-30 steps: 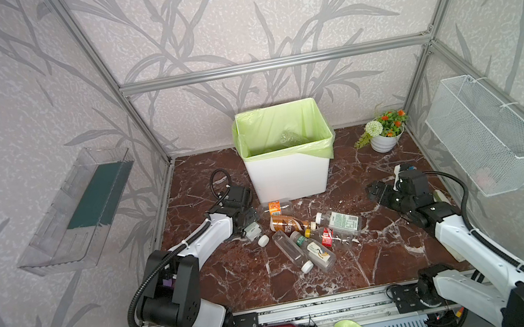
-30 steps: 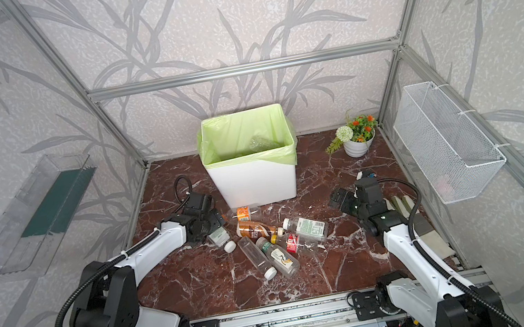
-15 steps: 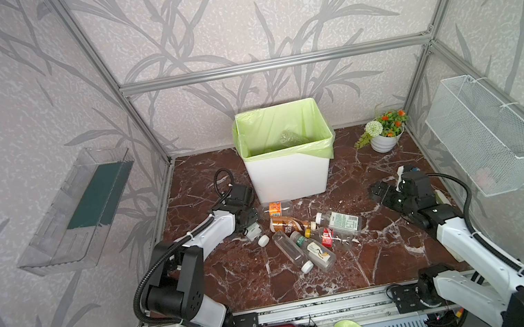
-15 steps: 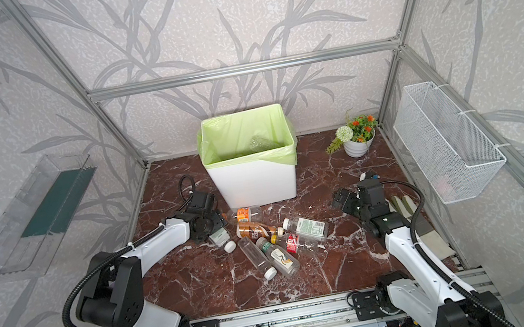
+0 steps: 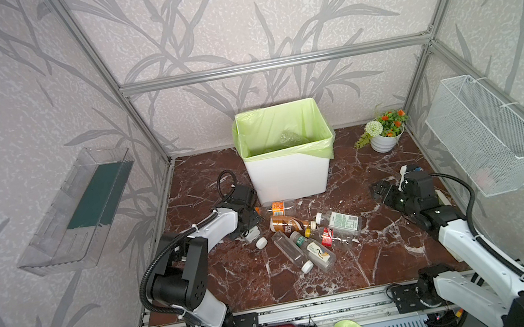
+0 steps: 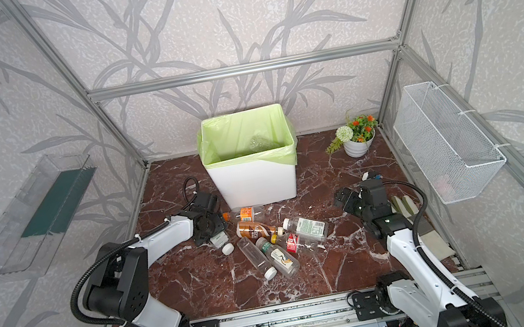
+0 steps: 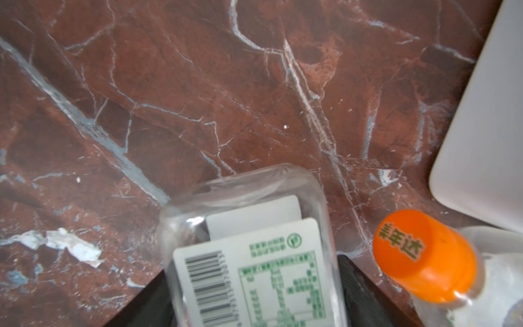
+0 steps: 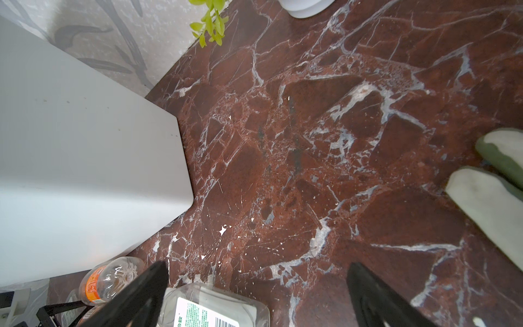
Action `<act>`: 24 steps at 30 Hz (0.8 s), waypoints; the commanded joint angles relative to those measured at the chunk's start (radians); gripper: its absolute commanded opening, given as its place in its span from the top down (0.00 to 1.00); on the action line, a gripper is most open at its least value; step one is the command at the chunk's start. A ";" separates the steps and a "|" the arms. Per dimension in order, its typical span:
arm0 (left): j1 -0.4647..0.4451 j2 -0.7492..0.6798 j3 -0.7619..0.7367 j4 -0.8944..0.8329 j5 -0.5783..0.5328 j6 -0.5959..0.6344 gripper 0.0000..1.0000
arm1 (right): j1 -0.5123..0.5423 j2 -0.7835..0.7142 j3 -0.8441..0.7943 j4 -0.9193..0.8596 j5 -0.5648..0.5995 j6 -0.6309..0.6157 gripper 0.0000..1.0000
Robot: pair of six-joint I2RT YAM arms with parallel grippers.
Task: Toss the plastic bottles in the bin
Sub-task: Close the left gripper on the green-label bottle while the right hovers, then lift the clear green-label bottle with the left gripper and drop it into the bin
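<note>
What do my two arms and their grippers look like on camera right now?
Both arms, left arm and right arm, have glossy white link shells between black joint housings, each trailed by a black corrugated cable. The left gripper and right gripper carry plain black, tapering fingers; no markings are readable.

The round orange bottle cap (image 7: pixel 418 254) carries dark Chinese-style signs. The white label (image 7: pixel 254 271) on the clear plastic bottle (image 7: pixel 243 186) shows a barcode and unreadable green print.
</note>
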 commanded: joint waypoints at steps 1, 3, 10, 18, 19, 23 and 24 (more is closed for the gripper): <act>0.015 -0.005 -0.019 -0.014 -0.015 0.021 0.17 | -0.004 -0.011 -0.017 -0.004 0.010 0.018 0.01; 0.024 -0.003 -0.028 0.005 0.003 0.027 0.18 | -0.004 -0.011 -0.017 -0.003 0.009 0.019 0.01; 0.046 0.015 -0.049 0.046 0.058 0.041 0.19 | -0.004 -0.008 -0.009 -0.004 0.009 0.027 0.01; 0.051 -0.040 -0.066 0.062 0.064 0.038 0.35 | -0.004 -0.014 -0.012 -0.003 0.010 0.032 0.01; 0.052 -0.056 -0.065 0.060 0.065 0.039 0.41 | -0.004 -0.014 -0.012 -0.003 0.010 0.032 0.01; 0.061 -0.152 -0.039 0.025 0.044 0.065 0.49 | -0.004 -0.014 -0.011 0.000 0.011 0.028 0.01; 0.062 -0.190 -0.028 0.013 0.025 0.079 0.50 | -0.004 -0.015 -0.009 0.003 0.013 0.025 0.01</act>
